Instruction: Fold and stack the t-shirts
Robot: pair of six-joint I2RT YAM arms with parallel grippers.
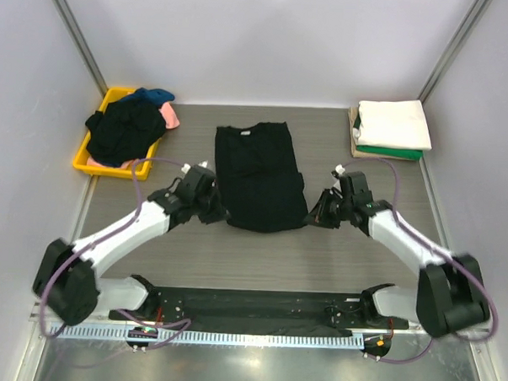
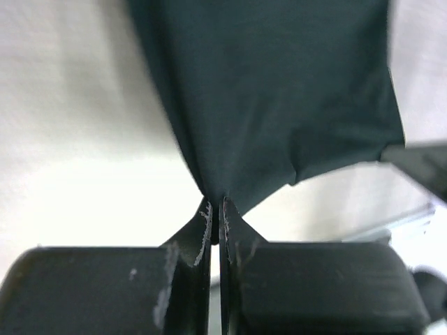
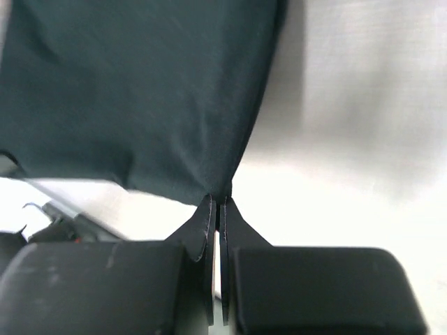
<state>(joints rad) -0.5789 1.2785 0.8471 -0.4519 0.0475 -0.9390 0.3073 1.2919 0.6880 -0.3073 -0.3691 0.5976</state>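
Observation:
A black t-shirt (image 1: 257,175) lies on the table's middle, in a broad, rough rectangle, collar at the far end. My left gripper (image 1: 216,211) is shut on its near-left corner; the left wrist view shows the cloth (image 2: 272,98) pinched between the fingertips (image 2: 204,218). My right gripper (image 1: 314,215) is shut on its near-right corner; the right wrist view shows the cloth (image 3: 140,98) pinched at the tips (image 3: 207,211). A stack of folded t-shirts (image 1: 393,129), white on top with green and tan beneath, sits at the far right. More t-shirts (image 1: 126,127), black, blue and pink, lie heaped at the far left.
The heap sits in a yellow tray (image 1: 85,159) at the far left by the wall. Grey walls enclose the table on three sides. A black rail (image 1: 249,307) with the arm bases runs along the near edge.

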